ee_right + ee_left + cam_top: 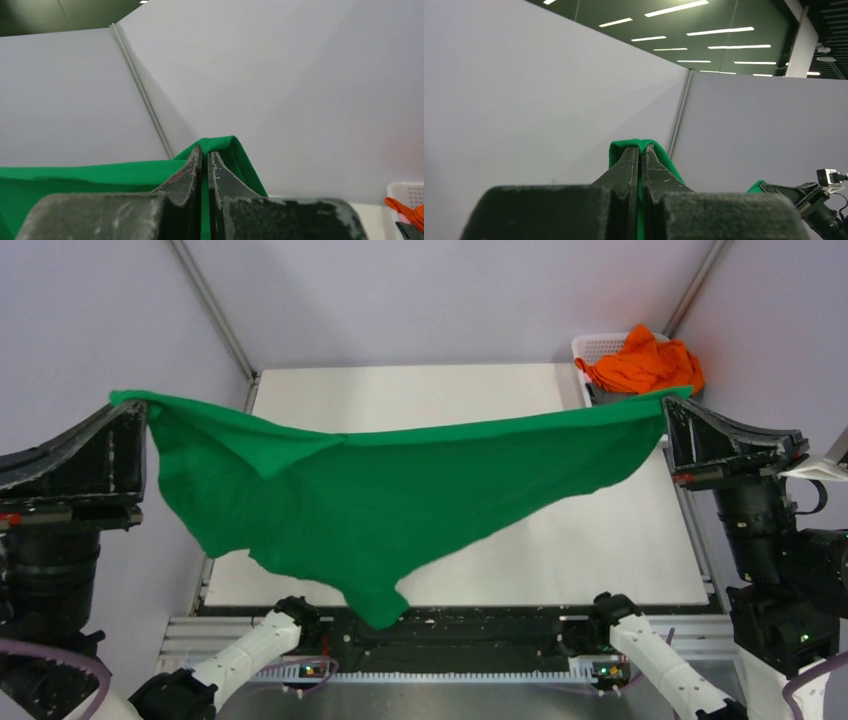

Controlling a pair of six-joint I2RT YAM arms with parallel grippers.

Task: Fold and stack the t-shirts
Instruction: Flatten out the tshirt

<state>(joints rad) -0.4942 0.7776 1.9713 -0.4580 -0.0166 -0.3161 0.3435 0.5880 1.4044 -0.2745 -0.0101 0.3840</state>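
The bright green t-shirt [380,495] hangs in the air, stretched between both grippers high above the white table [600,540]. My left gripper [135,408] is shut on its left corner, with green cloth [624,148] wrapped over the tips [641,148]. My right gripper [672,400] is shut on its right corner, with green cloth [235,155] folded over the tips [205,150]. The shirt sags in the middle, and its lowest point hangs over the table's near edge. An orange t-shirt [642,362] lies crumpled in the basket at the back right. A grey shirt shows beneath the orange one.
A white lattice basket [597,344] stands at the table's far right corner; its rim also shows in the right wrist view [405,192]. Grey partition walls close in the back and sides. The arm bases sit at the near edge.
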